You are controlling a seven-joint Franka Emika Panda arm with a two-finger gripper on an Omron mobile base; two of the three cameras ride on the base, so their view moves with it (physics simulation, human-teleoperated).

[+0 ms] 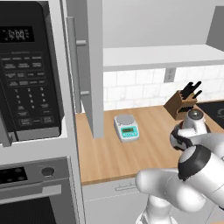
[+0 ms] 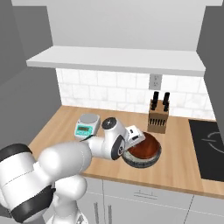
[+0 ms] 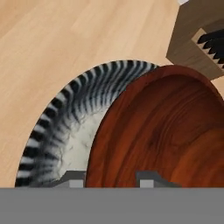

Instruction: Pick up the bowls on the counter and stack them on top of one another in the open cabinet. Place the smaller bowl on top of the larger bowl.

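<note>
On the counter point(image 2: 183, 168), the smaller bowl point(image 2: 146, 146), reddish-brown, rests in the larger bowl point(image 2: 141, 163), which is dark grey. It sits off-centre, toward the knife block. In the hand view the smaller bowl point(image 3: 166, 131) covers the right part of the larger bowl point(image 3: 65, 131), whose speckled inside shows at the left. My gripper point(image 2: 133, 138) is at the bowls' left rim. Its fingertips point(image 3: 72, 179) stand apart, one on each side of the brown rim, so the gripper point(image 3: 109, 180) is open. The open cabinet point(image 1: 162, 57), with its white shelf and grey door point(image 1: 89, 65), hangs above.
A knife block point(image 2: 158, 116) stands just behind the bowls. A kitchen scale point(image 2: 86, 124) sits to their left. A black cooktop point(image 2: 210, 148) lies at the right. A microwave point(image 1: 28, 74) and an oven point(image 1: 35, 192) are left of the cabinet door.
</note>
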